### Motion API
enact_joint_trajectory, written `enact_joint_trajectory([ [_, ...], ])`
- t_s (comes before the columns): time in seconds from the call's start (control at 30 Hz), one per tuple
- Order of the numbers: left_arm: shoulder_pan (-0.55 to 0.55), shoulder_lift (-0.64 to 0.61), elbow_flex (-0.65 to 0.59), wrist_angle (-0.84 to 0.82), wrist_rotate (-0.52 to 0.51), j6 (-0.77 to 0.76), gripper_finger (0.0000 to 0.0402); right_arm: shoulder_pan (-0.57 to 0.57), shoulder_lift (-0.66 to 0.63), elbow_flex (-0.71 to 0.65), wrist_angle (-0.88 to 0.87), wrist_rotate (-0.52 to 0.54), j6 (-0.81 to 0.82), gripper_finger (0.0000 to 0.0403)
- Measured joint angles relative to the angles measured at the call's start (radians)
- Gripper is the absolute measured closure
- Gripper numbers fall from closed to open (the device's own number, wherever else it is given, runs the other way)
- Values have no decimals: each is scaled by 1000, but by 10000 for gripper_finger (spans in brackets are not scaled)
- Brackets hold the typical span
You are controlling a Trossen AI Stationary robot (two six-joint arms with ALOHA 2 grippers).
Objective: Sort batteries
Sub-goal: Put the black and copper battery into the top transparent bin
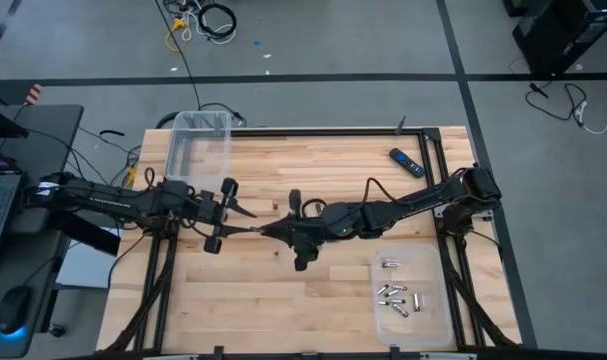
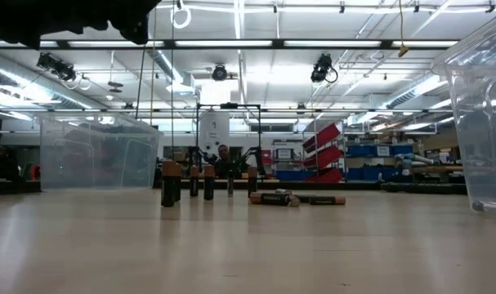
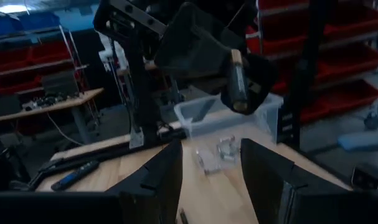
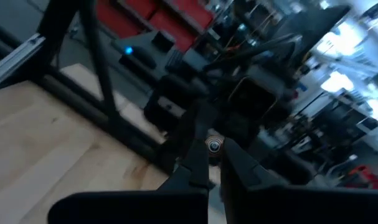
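High view puts the held battery (image 3: 238, 84) above the middle of the desk (image 1: 313, 310), clamped in the right gripper (image 1: 270, 230), whose fingers pinch its dark body. The left gripper (image 3: 210, 158) faces it close by, fingers apart and empty. To me this looks like a mid-air handover. The cell is small and round, so if the right fingers let go before the left ones close, it could drop and roll away. A bump between the fingertips could also knock it loose. The shallow clear tray (image 1: 435, 318) at the right arm's side holds several silvery batteries (image 1: 393, 295). The deeper clear bin (image 1: 173, 150) beyond the left arm looks empty
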Motion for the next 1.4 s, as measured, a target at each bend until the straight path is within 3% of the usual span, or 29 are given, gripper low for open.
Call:
enact_joint_trajectory([
  [0.7,0,142,0,310,19,-26,241,-36,0,0,33,3,-9,393],
  [1.03,0,143,0,323,20,-20,242,-36,1,0,26,4,-9,392],
  [1.17,0,143,0,321,20,-16,278,-36,1,0,25,4,-9,392],
  [1.3,0,143,0,318,24,-10,370,-36,1,0,21,4,-7,392],
  [1.4,0,143,0,319,25,9,384,-35,1,0,5,5,-5,389],
])
